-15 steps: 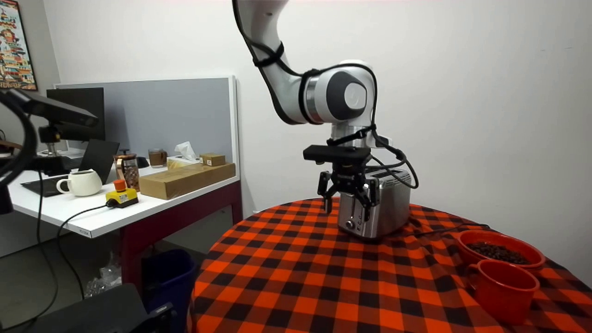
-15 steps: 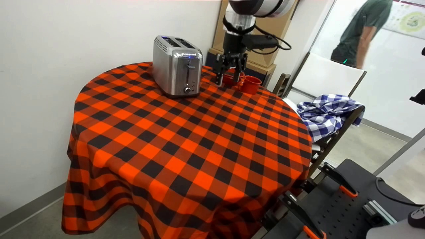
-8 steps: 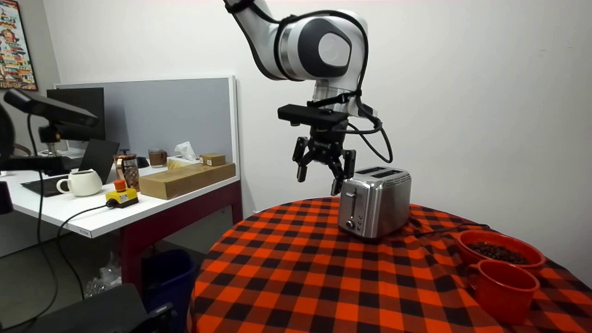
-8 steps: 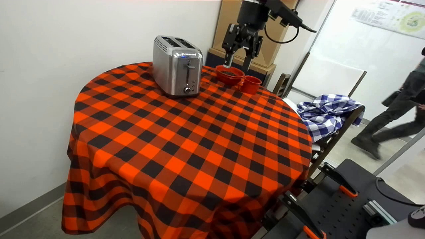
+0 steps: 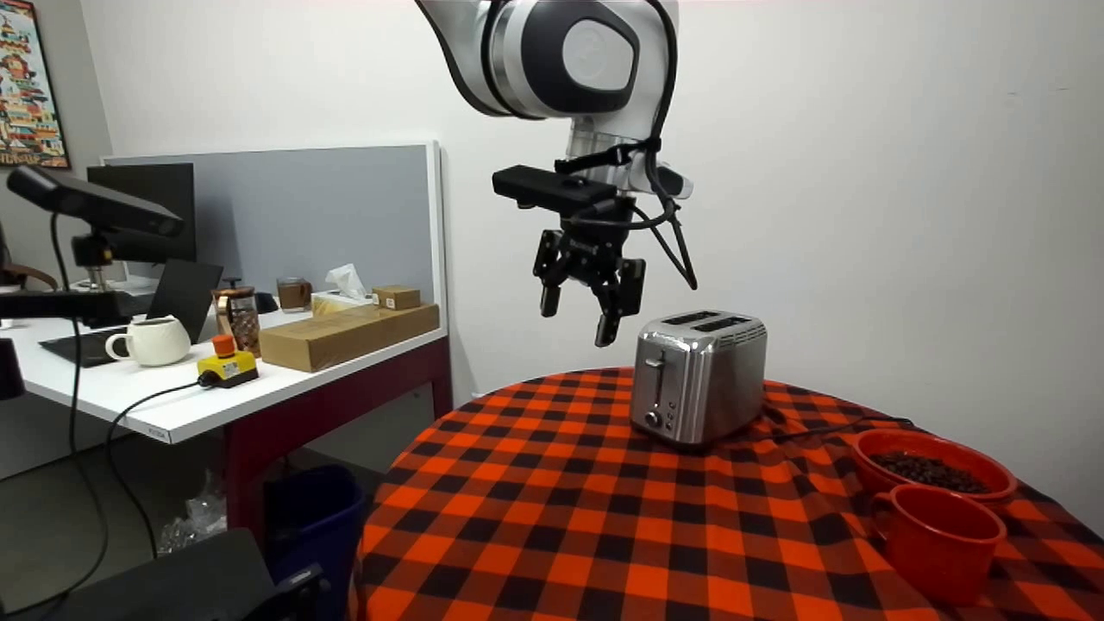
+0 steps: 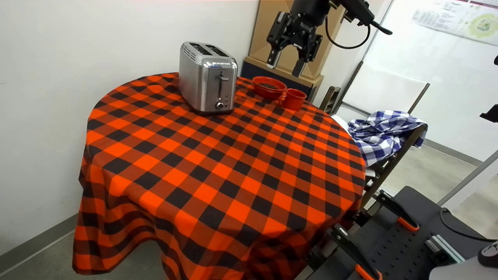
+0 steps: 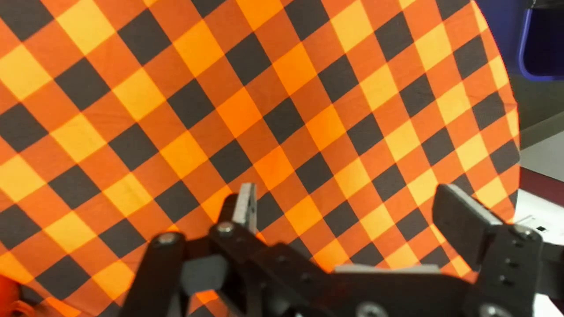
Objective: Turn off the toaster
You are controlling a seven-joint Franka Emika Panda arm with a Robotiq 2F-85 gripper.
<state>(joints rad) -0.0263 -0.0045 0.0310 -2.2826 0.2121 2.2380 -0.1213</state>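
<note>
So, 1 toaster (image 5: 699, 379) standing upright on the red/blk check cloth (image 6: 218, 186), near the wall (image 5: 862, 216). Got 2 slots (image 6: 216, 51) up top, plus 1 lever (image 6: 223, 78) up high & 1 knob (image 6: 219, 105) down low on the same end. 1 gripper (image 6: 285, 69) is up in the air, apart from it, 2 fingers (image 7: 246, 207) spread wide, nothing btwn em. Also 1 red bowl (image 6: 266, 92) w/ dark bits (image 5: 927, 472) + 1 red mug (image 5: 944, 556) just beside it.

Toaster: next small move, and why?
Probably ease the gripper a little higher, away from the toaster: its lever sits near the top of its travel, so it doesn't look pressed down, and the open fingers hold nothing. Whether the toaster is off, I can't tell.
</note>
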